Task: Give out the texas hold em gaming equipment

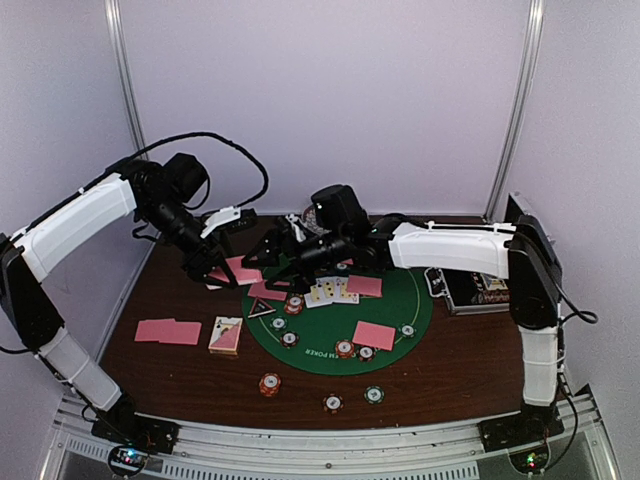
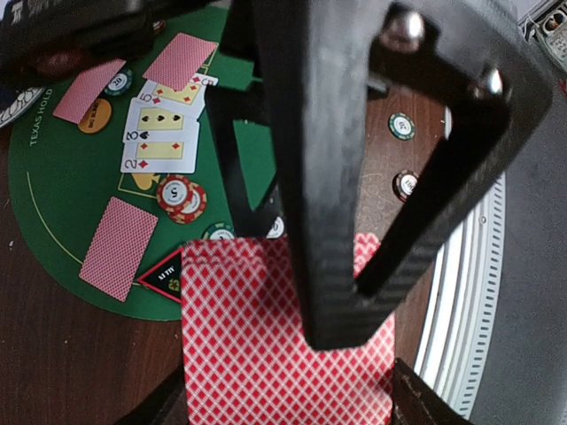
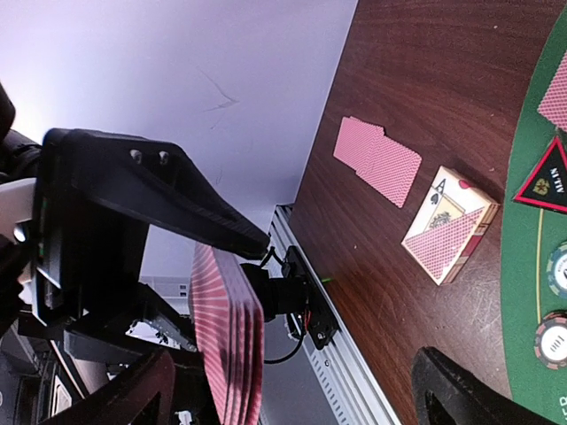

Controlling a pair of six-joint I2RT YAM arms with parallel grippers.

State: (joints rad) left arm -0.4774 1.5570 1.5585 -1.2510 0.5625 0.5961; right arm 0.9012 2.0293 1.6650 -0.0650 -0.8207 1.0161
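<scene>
My left hand (image 1: 215, 268) was closed on a stack (image 2: 283, 354) of pink-backed cards. It held the stack in the air over the far left rim of the mat (image 1: 400, 300). My right hand (image 1: 275, 255) stretched across the mat to meet it, spread wide and holding nothing. In the left wrist view one right finger (image 2: 328, 177) crossed in front of the stack's back. I could not tell whether it touched the cards. From the right wrist the stack showed edge-on between my right fingers, nearer one of them than the other.

On the mat a row of face-up cards (image 1: 330, 292) lay toward the far side. A face-down card (image 1: 363, 286) lay just right of them, and a second face-down card (image 1: 374, 335) lay nearer me. An orange disc (image 2: 95, 115) sat on the felt beside the far card.

The triangle marker (image 1: 262, 308) sat at the mat's left rim, with two chip piles (image 2: 182, 199) just beside it. Further chips (image 1: 345, 349) were scattered over the near half of the mat.

Three chips (image 1: 333, 403) lay apart on the bare desk (image 1: 450, 360) between the mat and my arm bases. One was orange, one green.

Left of the mat stood a card box (image 1: 226, 335) with an ace on its face. A pair of overlapping face-down cards (image 1: 168, 331) lay just left of it. A dark case (image 1: 475, 292) sat at the mat's right edge.
</scene>
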